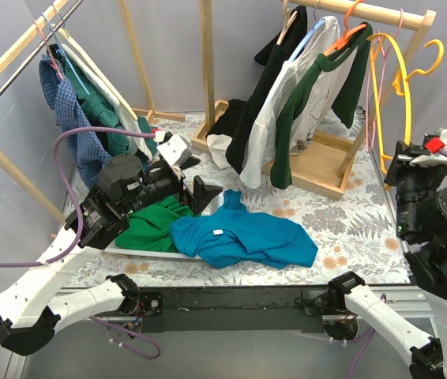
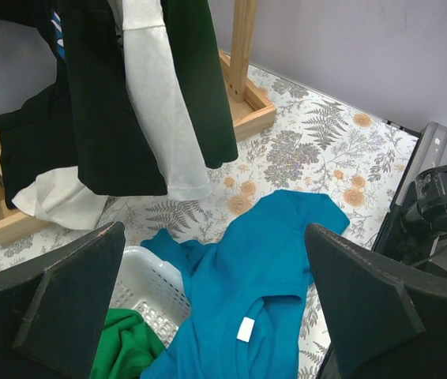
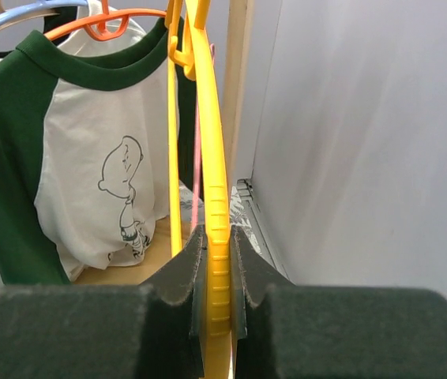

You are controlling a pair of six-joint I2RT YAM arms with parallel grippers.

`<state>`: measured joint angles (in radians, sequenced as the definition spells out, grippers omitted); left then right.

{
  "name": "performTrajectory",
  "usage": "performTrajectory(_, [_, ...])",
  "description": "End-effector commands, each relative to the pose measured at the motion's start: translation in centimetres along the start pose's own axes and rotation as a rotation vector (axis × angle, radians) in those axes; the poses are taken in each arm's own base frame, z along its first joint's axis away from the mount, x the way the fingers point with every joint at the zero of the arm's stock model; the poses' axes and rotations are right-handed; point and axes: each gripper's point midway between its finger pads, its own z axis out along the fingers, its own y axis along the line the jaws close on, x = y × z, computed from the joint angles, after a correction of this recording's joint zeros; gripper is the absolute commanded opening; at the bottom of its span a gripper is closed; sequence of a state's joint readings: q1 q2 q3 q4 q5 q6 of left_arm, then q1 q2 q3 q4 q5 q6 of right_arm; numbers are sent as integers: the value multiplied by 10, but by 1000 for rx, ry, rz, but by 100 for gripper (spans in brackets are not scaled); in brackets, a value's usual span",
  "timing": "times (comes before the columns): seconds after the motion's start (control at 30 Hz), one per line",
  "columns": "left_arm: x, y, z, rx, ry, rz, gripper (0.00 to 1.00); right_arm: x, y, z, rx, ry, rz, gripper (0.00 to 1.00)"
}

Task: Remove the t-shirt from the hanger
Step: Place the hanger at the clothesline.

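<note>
Left hand (image 1: 196, 196) stands wide open, both fingers spread, holding nothing. It hovers high over the near-left part of the surface (image 1: 350, 229), above the white basket (image 2: 151, 278).

Left side: a blue checked shirt (image 1: 69, 110) and other garments hang on the wooden rack along the left edge.

Basket: it holds a crumpled green garment (image 1: 151, 225).

Task item: the teal t-shirt (image 1: 247, 237) lies off any hanger, spread flat on the floral surface near centre. Its left portion is draped over the basket's rim, and a white label shows at the neck opening. The left hand does not touch it.

Far centre: the wooden rail (image 1: 366, 12) carries a black garment, a white garment and a green-sleeved shirt (image 3: 89, 181) printed with a cartoon figure. That shirt sits on an orange hanger (image 3: 121, 20).

Far right: the yellow hanger (image 3: 214, 158) is held bare, off the rail near its right end, just beside the green-sleeved shirt.

Right hand (image 3: 217, 264) is closed narrowly on the yellow hanger's lower arm, with one finger pressed on each side of the plastic.
</note>
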<state>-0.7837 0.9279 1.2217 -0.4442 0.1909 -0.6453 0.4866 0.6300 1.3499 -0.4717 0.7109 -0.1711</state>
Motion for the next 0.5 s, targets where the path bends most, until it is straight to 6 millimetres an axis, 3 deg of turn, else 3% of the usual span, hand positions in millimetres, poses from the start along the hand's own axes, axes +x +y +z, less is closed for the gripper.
performTrajectory(0.0, [-1, -2, -2, 6, -11, -4, 98, -26, 4, 20, 58, -96, 87, 1])
performTrajectory(0.23, [0, -3, -3, 7, -6, -10, 98, -20, 14, 44, 114, -82, 71, 1])
performTrajectory(0.47, [2, -4, -1, 13, 0, -16, 98, -22, 9, 58, 210, -99, 46, 1])
